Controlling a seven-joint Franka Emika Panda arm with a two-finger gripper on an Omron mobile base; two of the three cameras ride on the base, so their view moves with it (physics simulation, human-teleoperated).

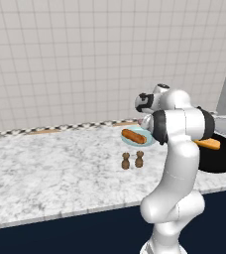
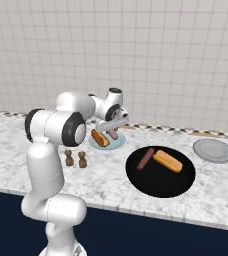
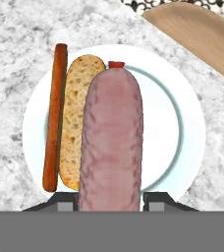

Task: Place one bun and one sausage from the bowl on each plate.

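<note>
- My gripper [image 2: 113, 126] hangs over the light blue plate [image 2: 117, 145], jaws clamped on a sausage [image 3: 111, 142], one finger on each side of it.
- In the hand view this sausage sticks out lengthwise from between my finger tips [image 3: 155, 199], pinkish, with a red tip at the far end, above the plate and not lying on it as far as I can tell.
- On the light blue plate: a bun [image 3: 77, 118]; against its outer side lies a thin red-brown strip [image 3: 54, 118], can't tell what.
- Black bowl [image 2: 136, 182] sits to my right of the blue plate, near the counter's front edge; holds a second sausage [image 2: 146, 158] and a second bun [image 2: 167, 161], lying beside each other.
- Grey plate [image 2: 213, 150] further right, beyond the bowl, nothing on it.
- Two small brown shakers [image 2: 75, 158] stand side by side on the marble counter [image 1: 50, 168], in front of the blue plate.
- Wooden board [image 3: 197, 34] lies behind the blue plate by the wall.
</note>
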